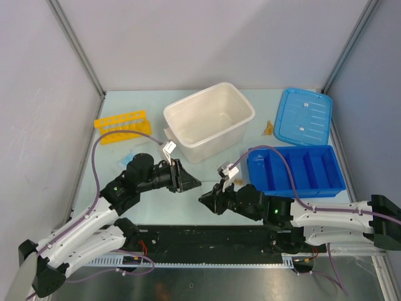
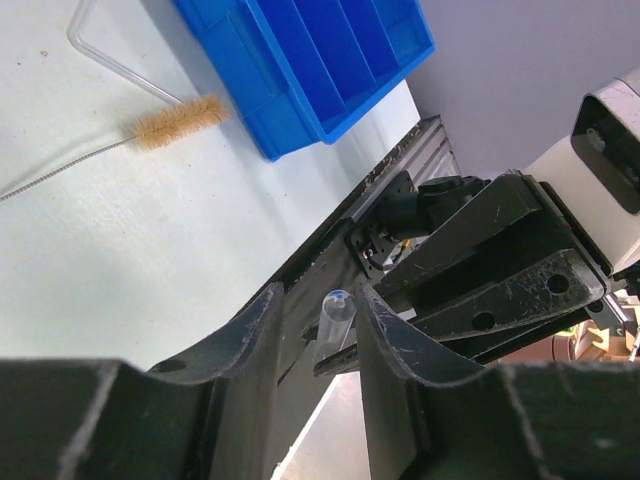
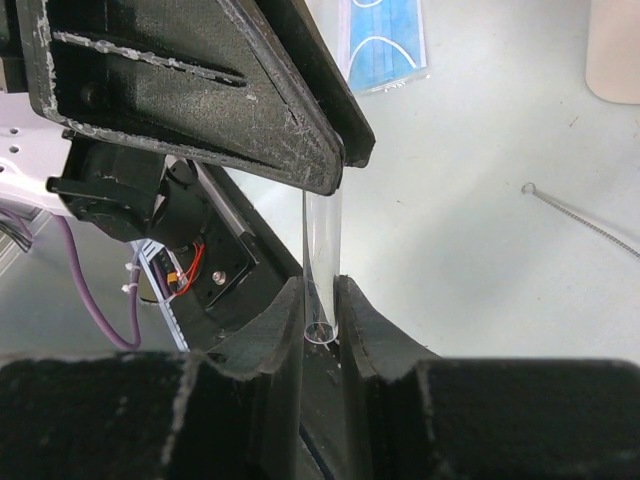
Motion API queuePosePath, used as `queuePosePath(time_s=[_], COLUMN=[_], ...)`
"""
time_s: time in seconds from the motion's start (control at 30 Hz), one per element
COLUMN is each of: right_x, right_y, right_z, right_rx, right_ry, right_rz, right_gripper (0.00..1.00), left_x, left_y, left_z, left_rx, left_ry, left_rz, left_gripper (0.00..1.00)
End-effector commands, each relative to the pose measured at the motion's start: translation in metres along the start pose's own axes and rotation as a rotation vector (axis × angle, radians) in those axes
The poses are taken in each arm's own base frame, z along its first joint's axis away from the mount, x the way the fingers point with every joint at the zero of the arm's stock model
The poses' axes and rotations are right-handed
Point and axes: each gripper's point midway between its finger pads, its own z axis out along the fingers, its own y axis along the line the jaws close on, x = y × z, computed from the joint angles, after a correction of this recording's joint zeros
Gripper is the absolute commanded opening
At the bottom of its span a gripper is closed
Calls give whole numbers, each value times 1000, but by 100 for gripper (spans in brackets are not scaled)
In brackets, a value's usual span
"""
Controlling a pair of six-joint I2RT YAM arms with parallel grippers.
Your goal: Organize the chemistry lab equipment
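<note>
My right gripper is shut on a short clear tube, gripping its open end. The tube's rounded far end sits between the fingers of my left gripper, which is open; the tube lies against one finger with a gap to the other. In the top view the two grippers meet tip to tip in front of the tub. The wire brush with tan bristles lies on the table beside another clear tube. The yellow rack stands at the back left. A pale blue square piece lies flat. A tiny amber piece lies near the lid.
The big white tub stands at the back middle, its blue lid at the back right. The blue divided tray sits in front of the lid, right of my right gripper. A black rail runs along the near edge.
</note>
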Motion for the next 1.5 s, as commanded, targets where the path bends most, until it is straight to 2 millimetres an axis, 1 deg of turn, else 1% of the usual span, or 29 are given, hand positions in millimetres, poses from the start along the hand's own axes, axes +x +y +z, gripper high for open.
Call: queuePosePath(time_s=[0.0,0.13,0.23,0.3,0.37,0.4,0.47,0.5,0.57,0.6,0.63,0.7,0.73,0.77,0.87,0.97,1.07,1.13,1.2,1.3,1.37,1.47], right_x=[-12,-10,-9,-9,-11,-13,-16,-18,-21,-22,-24,-27,-29,-32,-41,-52,-62,-64,-68,-73,-74,-74], right_y=[0,0,-1,-3,-4,-5,-9,-10,-9,-8,-7,-5,-6,-6,-7,-10,-15,-20,-24,-27,-28,-28], right_z=[-2,-2,-1,-1,-2,-3,-5,-6,-9,-11,-13,-19,-22,-26,-38,-53,-67,-74,-81,-88,-91,-93], right_rx=[10,11,17,26,36,43,62,68,68,63,57,49,50,49,48,51,59,74,82,88,87,86], right_ry=[-50,-48,-44,-47,-55,-61,-76,-81,-89,-91,-93,-100,-105,-113,-144,-186,-223,-230,-245,-262,-266,-265], right_rz=[-3,1,3,8,16,20,32,38,47,51,54,59,62,65,73,82,84,76,73,74,75,70], right_gripper=[16,16,17,19,22,25,36,43,62,71,78,91,95,97,99,99,99,99,99,99,99,99], left_x=[-11,-10,-10,-9,-9,-9,-11,-13,-23,-30,-41,-66,-83,-100,-155,-203,-244,-269,-288,-311,-323,-334], left_y=[-16,-16,-17,-18,-19,-18,-16,-12,-3,2,7,16,22,26,41,60,78,92,107,136,158,191], left_z=[-6,-6,-6,-6,-5,-5,-3,-2,-3,-5,-8,-16,-22,-30,-62,-97,-122,-138,-152,-167,-174,-176], left_rx=[34,37,38,43,46,43,31,6,-72,-119,-176,-294,-363,-431,-662,-882,-981,-1031,-1083,-1132,-1158,-1174], left_ry=[-19,-13,-10,-6,2,5,1,-3,-25,-42,-65,-128,-172,-221,-392,-532,-626,-687,-740,-803,-831,-836], left_rz=[58,59,58,55,51,50,57,62,90,113,138,202,237,269,343,368,340,325,314,291,269,232], left_gripper=[38,35,28,22,18,16,14,13,12,12,12,12,12,13,15,14,15,14,14,14,14,15])
